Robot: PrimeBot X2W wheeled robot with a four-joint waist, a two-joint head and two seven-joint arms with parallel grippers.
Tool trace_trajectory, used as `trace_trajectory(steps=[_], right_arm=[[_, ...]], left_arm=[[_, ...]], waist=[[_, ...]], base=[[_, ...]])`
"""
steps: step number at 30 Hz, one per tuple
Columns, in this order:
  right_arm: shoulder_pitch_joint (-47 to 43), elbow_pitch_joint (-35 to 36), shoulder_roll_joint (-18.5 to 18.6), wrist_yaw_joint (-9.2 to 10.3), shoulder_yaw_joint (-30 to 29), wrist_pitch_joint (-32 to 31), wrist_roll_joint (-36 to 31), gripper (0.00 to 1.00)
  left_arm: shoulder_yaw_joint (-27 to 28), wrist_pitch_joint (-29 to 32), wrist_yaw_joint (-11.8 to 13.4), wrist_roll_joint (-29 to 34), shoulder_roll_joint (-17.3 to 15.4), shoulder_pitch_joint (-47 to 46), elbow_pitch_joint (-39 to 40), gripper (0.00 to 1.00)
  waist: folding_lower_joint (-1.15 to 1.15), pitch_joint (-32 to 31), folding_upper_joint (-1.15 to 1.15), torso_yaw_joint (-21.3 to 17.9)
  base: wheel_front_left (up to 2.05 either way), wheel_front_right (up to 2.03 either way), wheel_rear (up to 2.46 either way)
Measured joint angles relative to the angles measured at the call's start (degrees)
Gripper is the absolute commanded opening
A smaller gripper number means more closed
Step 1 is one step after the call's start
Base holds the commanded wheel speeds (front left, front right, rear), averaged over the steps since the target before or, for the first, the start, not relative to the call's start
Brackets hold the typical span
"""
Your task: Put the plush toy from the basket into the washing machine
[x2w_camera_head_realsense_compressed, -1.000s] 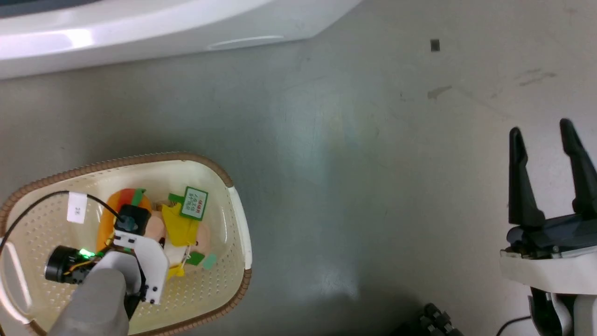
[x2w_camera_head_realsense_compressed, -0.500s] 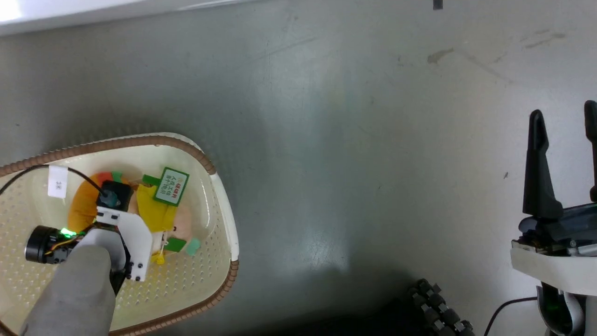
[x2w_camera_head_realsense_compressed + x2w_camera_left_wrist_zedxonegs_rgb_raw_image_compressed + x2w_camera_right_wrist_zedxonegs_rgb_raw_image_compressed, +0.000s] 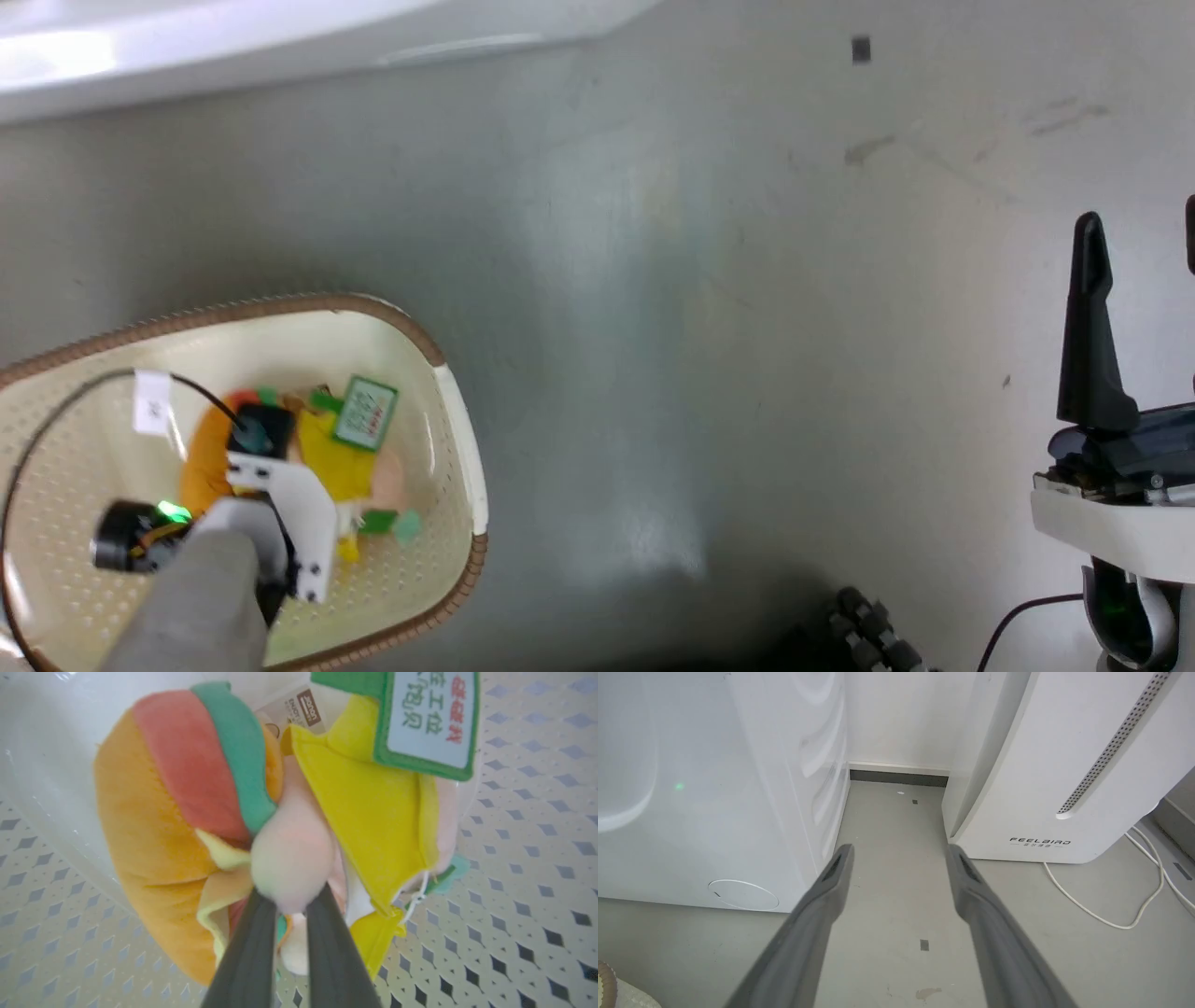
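Status: grasp stage. L end effector (image 3: 289,895) is clamped on a peach-pink limb of the plush toy (image 3: 196,812). Toy is inside the basket (image 3: 280,306), not yet out. R end effector (image 3: 899,849) spread, empty. Remaining: lift out, transfer to washing machine (image 3: 691,788), release inside.

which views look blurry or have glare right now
Head view: motion-smeared, the tag on the plush toy unreadable, a pale glare patch on the floor. Left wrist view: left gripper soft, close to the lens. Right wrist view: sharp, FEELBIRD lettering readable.
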State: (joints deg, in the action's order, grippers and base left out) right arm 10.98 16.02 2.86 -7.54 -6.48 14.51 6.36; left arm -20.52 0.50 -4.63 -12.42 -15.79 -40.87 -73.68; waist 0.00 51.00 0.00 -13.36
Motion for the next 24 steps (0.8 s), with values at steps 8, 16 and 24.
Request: trace_trajectory(steps=[8,16,24], right_arm=[[-1.08,-1.82,0.00,0.00,-0.02,0.01,-2.56,1.00],[-4.48,-4.34,0.00,0.00,-0.62,0.25,-2.94,1.00],[-7.92,-5.87,0.00,0.00,-1.25,0.25,-3.35,1.00]], left_arm=[[0.63,-4.55,-0.27,-2.41,3.81,4.74,-0.24,0.00],[1.19,-11.09,-0.65,-4.52,5.23,10.68,-0.31,0.00],[0.77,-14.82,-1.37,-4.86,5.50,14.37,3.60,0.00]], waist=[[0.00,-8.43,0.00,1.37],[-0.01,-19.54,0.00,3.23],[-0.01,-29.68,0.00,5.90]], base=[[0.00,0.00,0.00],[0.00,0.00,0.00],[0.00,0.00,0.00]])
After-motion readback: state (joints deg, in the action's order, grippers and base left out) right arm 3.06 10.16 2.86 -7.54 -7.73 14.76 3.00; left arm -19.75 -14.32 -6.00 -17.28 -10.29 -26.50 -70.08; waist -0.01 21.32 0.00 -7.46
